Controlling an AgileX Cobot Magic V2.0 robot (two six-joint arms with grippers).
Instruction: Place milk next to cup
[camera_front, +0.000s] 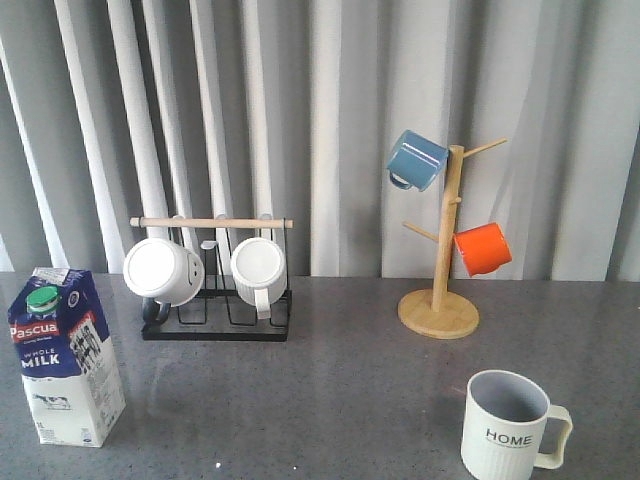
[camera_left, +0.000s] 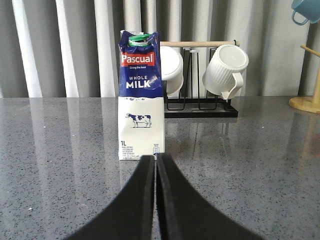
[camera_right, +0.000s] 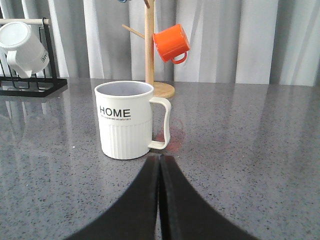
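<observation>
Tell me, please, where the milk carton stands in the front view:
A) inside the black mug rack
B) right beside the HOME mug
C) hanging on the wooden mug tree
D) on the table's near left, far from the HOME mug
D: the milk carton stands upright at the table's near left, while the HOME mug sits at the near right, with a wide stretch of bare table between them.

On my wrist feeds, both the left gripper (camera_left: 156, 165) and right gripper (camera_right: 160, 165) show smooth, plain black fingers, curving wider toward the base.
</observation>
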